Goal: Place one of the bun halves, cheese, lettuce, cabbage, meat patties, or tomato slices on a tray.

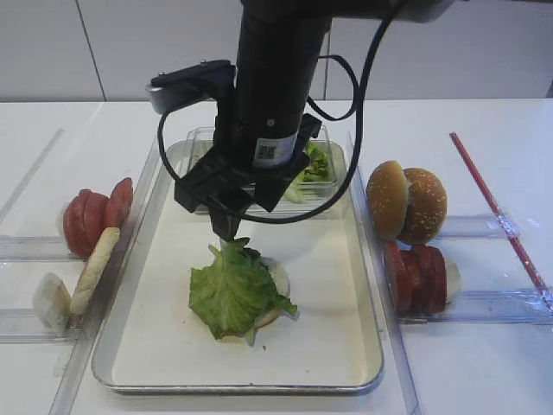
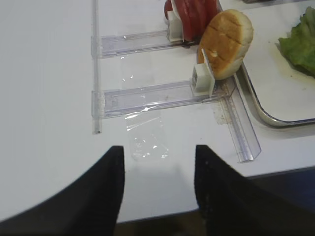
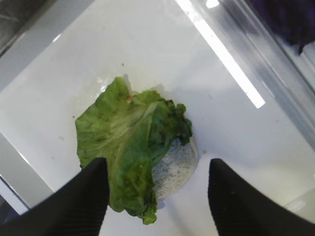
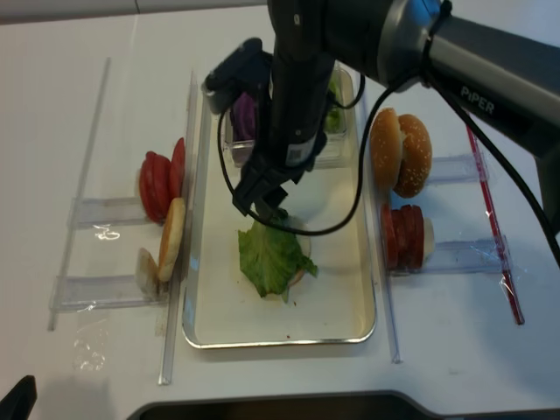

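— What colours am I reading under the right gripper [image 3: 157,196]?

— I see bright green lettuce [image 1: 232,290], paler along the rib, over a cream bun disc [image 3: 174,164]. The tray [image 1: 328,346] is silver with a pale bottom.

— And to its right?

— I see golden-brown, sesame-speckled bun halves [image 1: 406,203], with red tomato slices [image 1: 419,278] nearer me. The fingers [image 3: 78,206] are black.

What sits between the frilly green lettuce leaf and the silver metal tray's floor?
A flat pale bun disc, under the lettuce leaf on the silver tray; clearest in the right wrist view.
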`<act>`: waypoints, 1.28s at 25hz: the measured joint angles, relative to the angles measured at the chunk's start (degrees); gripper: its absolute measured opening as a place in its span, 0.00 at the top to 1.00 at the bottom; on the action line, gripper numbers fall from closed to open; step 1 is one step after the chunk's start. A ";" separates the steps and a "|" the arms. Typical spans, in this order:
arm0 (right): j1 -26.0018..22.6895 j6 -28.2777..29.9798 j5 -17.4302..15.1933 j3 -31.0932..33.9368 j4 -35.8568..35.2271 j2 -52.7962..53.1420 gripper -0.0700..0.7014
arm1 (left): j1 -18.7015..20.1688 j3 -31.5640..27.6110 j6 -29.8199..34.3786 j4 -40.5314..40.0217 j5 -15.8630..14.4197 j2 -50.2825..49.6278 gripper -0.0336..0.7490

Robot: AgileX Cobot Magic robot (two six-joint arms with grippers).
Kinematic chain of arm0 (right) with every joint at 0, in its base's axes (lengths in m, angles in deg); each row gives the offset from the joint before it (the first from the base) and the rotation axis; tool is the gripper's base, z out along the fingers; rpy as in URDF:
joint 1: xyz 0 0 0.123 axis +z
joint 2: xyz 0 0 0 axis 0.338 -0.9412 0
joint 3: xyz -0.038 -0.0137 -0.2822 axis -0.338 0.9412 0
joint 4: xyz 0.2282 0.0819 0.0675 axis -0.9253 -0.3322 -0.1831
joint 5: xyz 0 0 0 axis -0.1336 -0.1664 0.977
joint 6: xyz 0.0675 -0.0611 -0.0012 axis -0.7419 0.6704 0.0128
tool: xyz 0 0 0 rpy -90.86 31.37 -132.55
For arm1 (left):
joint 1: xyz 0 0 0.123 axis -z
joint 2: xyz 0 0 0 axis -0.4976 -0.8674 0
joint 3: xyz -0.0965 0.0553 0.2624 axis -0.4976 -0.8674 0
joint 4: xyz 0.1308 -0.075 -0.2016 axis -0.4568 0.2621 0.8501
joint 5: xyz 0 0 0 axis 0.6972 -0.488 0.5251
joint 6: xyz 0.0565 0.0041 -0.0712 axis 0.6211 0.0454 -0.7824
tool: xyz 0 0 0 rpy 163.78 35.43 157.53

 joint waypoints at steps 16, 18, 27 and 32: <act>-9.33 -0.49 -0.67 -5.14 -6.92 1.56 0.33 | 0.00 0.00 0.00 0.00 0.00 0.00 0.52; -12.63 -0.88 -0.67 -5.23 -6.61 2.73 0.33 | 0.00 0.00 0.00 0.00 0.00 0.00 0.52; -25.17 -5.19 -1.10 -5.35 0.79 7.49 0.33 | 0.00 0.00 0.00 0.00 0.00 0.00 0.52; -31.56 -7.62 -1.37 -5.54 3.50 7.70 0.33 | 0.00 0.00 0.00 0.00 0.00 0.00 0.52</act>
